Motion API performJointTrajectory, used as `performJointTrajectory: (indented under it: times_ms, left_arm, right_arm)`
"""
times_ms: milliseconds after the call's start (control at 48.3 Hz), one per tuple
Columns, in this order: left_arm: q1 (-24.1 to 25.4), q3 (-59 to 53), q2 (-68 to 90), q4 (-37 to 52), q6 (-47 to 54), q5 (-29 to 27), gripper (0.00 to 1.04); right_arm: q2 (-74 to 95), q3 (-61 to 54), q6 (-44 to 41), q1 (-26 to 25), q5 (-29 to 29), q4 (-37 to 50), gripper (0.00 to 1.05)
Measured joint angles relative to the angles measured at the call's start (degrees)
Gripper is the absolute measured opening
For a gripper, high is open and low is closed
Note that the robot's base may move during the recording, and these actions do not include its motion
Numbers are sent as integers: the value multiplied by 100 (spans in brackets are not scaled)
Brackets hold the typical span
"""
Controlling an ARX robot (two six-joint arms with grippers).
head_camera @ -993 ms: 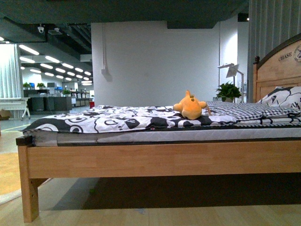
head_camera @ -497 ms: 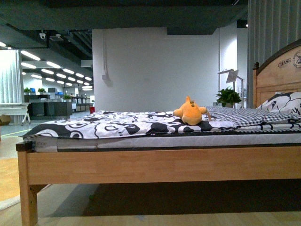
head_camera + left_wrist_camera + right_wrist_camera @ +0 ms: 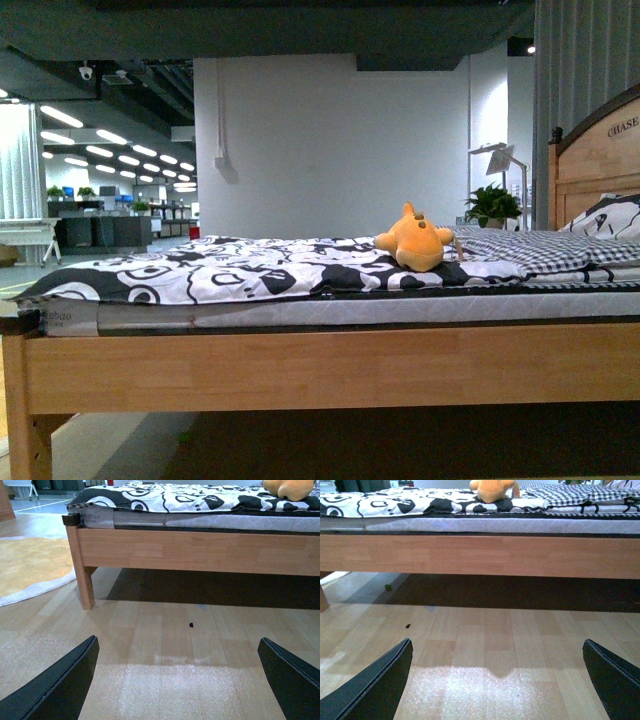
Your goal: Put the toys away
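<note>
On the patterned quilt (image 3: 250,268) lies a rounded yellow-orange plush toy (image 3: 415,241).

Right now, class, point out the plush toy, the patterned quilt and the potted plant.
plush toy (image 3: 417,243): front view, on its rounded orange body.
patterned quilt (image 3: 230,272): front view, on its top surface, left of the toy.
potted plant (image 3: 492,205): front view, on its leaves.

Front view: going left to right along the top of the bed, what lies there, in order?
black-and-white patterned quilt → yellow-orange plush toy → checked cover → patterned pillow
</note>
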Motion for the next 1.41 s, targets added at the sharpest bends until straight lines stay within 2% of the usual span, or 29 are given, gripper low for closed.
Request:
performJointTrajectory:
  times_ms: [1407]
  left_arm:
    - [0,0,0,0,2,2,99]
  right_arm:
    - [2,0,-2,0,0,0,104]
